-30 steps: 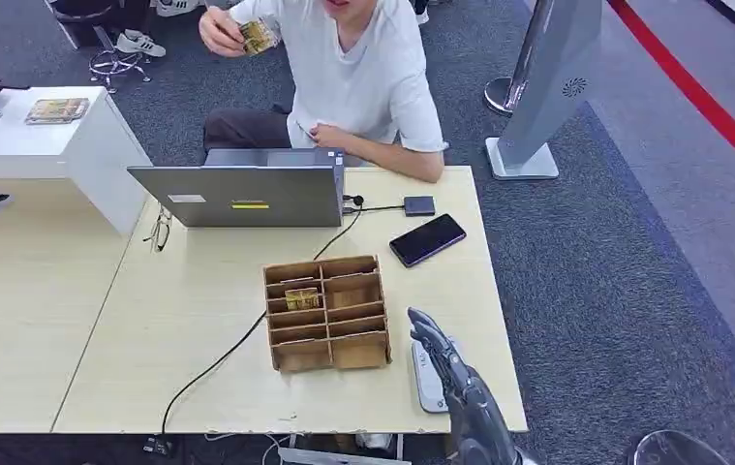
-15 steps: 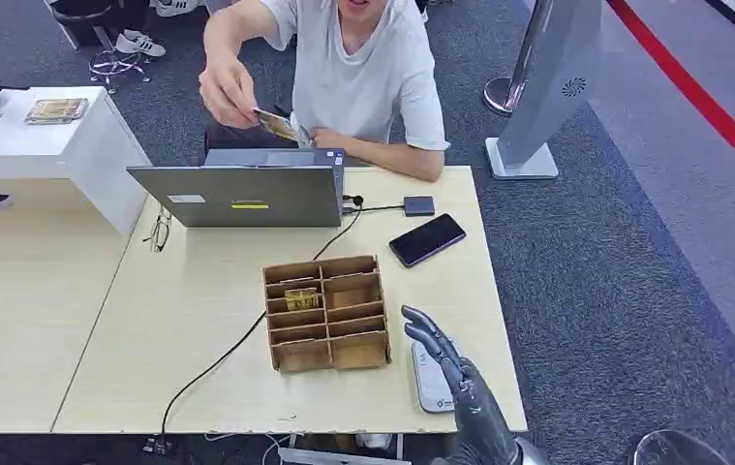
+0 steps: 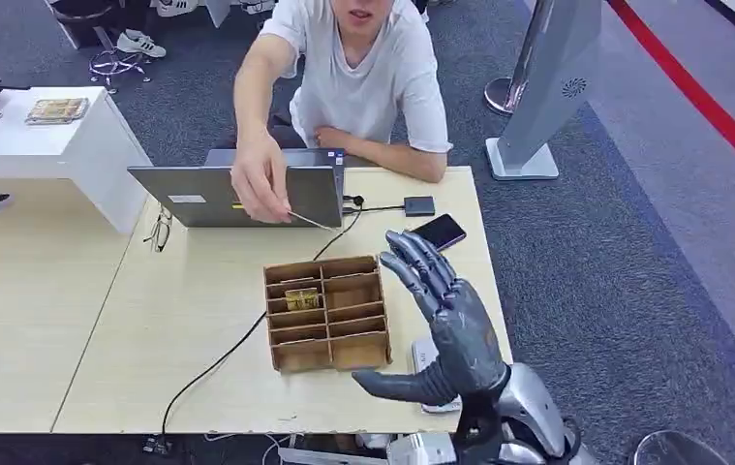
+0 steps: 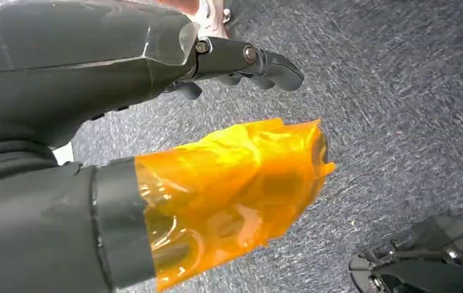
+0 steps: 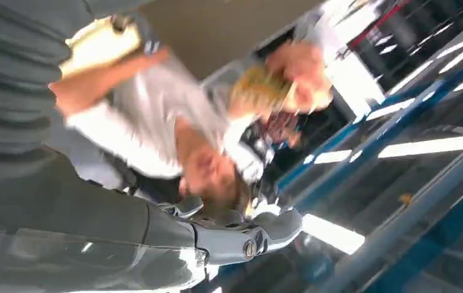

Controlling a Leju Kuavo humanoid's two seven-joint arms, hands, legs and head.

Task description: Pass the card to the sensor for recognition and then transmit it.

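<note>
A person across the table reaches over the laptop (image 3: 210, 197) and pinches a thin card (image 3: 309, 221), holding it out above the table. My right hand (image 3: 441, 312) is raised over the table's right side, fingers spread and holding nothing, a short way right of the card. The right wrist view is blurred; it has my right hand's fingers (image 5: 236, 235) below the person's hand with the yellowish card (image 5: 264, 89). A white flat sensor (image 3: 422, 356) lies on the table, partly under that hand. My left hand (image 4: 155, 122), with orange tape on its thumb, hangs over carpet holding nothing.
A cardboard organiser (image 3: 325, 312) with several compartments stands mid-table, one card (image 3: 300, 299) inside it. A dark phone (image 3: 441, 231), a small adapter (image 3: 419, 205), glasses (image 3: 160, 232) and a black cable (image 3: 218, 360) lie on the table (image 3: 189, 291). A white cabinet (image 3: 73, 145) stands at left.
My right hand has risen from the table's front edge and opened out toward the middle. The person has brought the card down from near the chest and extended it over the laptop.
</note>
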